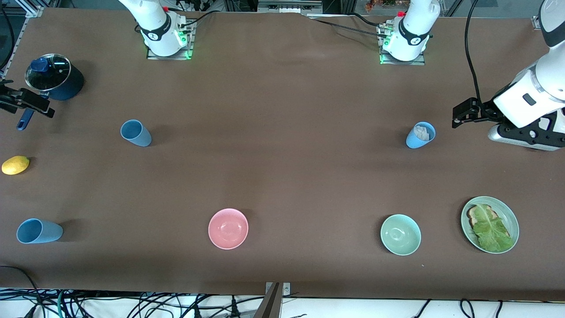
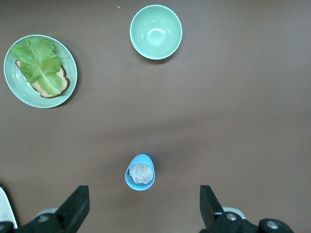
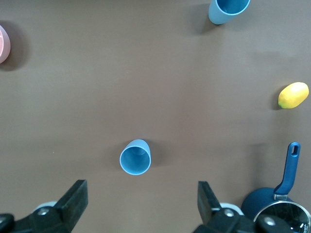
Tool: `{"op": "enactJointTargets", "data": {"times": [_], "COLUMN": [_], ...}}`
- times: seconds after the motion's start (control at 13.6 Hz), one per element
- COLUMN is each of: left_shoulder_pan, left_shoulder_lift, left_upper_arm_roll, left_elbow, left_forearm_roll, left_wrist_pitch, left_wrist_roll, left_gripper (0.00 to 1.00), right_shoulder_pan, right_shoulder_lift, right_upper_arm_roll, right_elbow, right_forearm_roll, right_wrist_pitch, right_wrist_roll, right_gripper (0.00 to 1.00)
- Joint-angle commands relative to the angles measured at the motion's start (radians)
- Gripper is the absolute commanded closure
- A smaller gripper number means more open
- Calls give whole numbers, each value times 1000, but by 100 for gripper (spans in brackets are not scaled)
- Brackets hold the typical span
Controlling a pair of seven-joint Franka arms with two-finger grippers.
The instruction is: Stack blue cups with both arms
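Nothing is stacked yet; the cups stand well apart.
Left gripper (image 2: 143, 208) hangs wide open at the table's 3 o'clock by the sky cup (image 1: 420, 135). Right gripper (image 3: 142, 206) hangs wide open at 9 o'clock by the slate cup (image 1: 136, 133). Grabbing and stacking remain.

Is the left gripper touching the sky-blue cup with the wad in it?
Apart. The left wrist view shows bare table between the open left gripper and the sky-blue cup.

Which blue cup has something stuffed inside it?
The sky-blue cup toward the left arm's end, with crumpled whitish stuff inside; the other two look empty.
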Motion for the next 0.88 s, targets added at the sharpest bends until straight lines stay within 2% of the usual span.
{"op": "enactJointTargets", "data": {"times": [0.0,0.81], "left_shoulder_pan": [-4,4], "left_shoulder_lift": [16,16], "left_upper_arm_roll": [1,2], "left_elbow": [38,41], "left_forearm_roll": [23,14], "left_wrist_pitch": [-11,-11], "left_wrist_roll": [6,22], "left_gripper": [0,0], "right_shoulder_pan": [4,4], "right_shoulder_lift": [-10,-8], "right_upper_arm_roll": [-1,-1], "right_elbow": [-6,-4], "right_forearm_roll": [5,5], "right_wrist_pitch": [-2,-8], "right_wrist_roll": [-13,-16], "right_gripper": [0,0]}}
